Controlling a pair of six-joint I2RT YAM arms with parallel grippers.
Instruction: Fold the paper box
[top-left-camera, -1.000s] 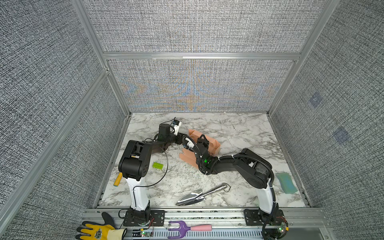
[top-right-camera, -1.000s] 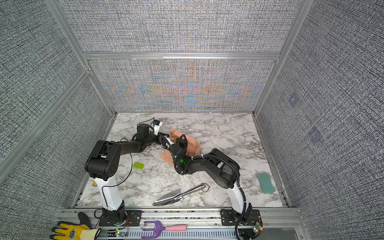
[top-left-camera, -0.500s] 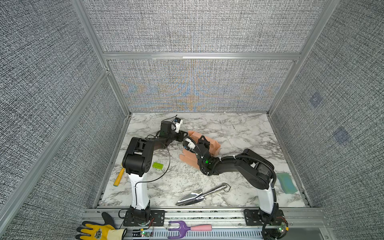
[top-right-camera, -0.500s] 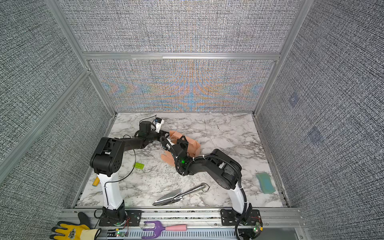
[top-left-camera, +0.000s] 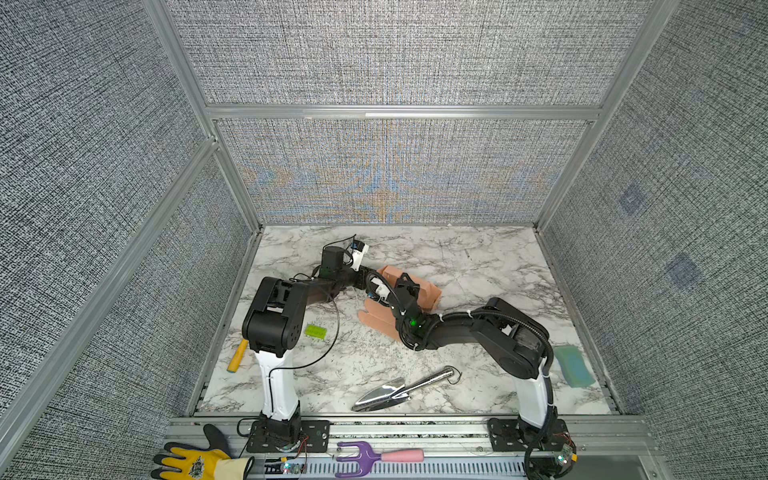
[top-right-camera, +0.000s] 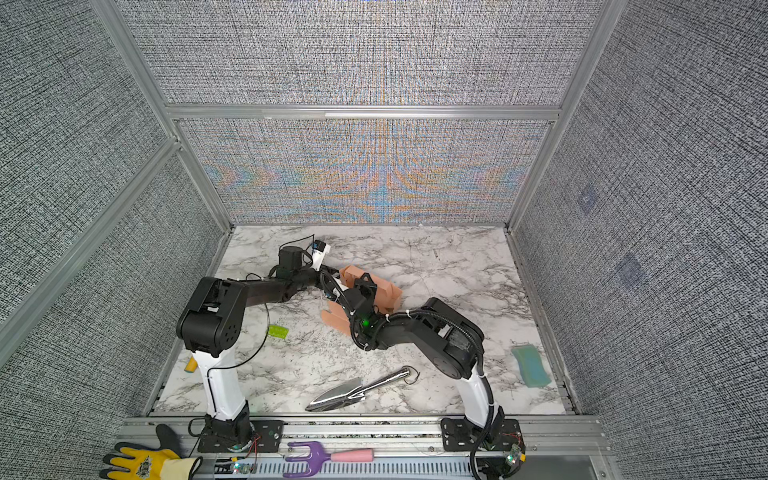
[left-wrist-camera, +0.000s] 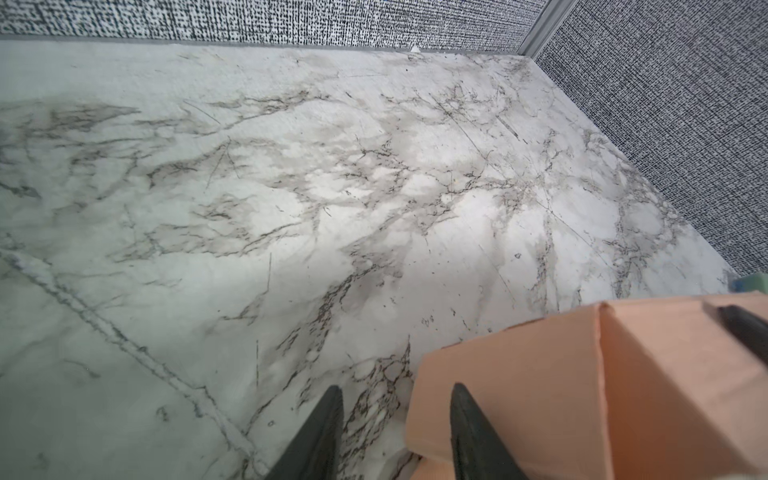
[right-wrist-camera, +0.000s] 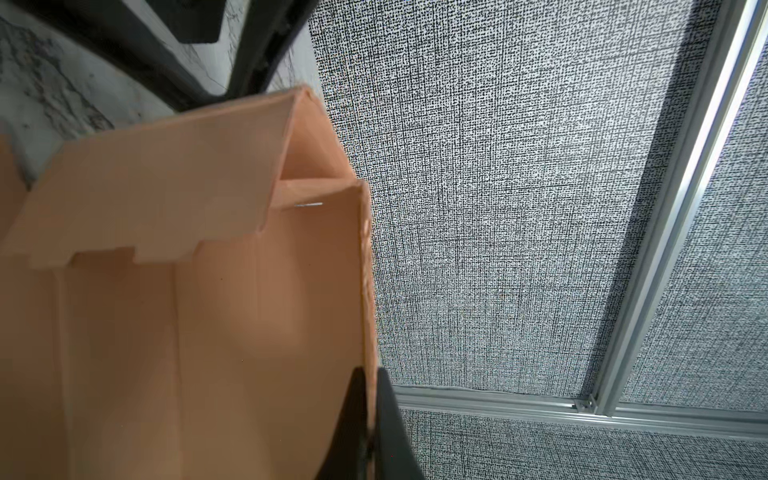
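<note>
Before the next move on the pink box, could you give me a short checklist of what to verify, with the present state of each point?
1. Right gripper grip on the paper box: ok, shut on the edge of one wall.
2. Left gripper ready to close: ok, open, at an outer corner of the box.
3. Left gripper touching the cardboard: cannot tell.
4. Tabbed flap tucked in: not ok, it leans inward and its tabs hang free.
5. Green brick and trowel clear of the box: ok, both lie apart from it.
</note>
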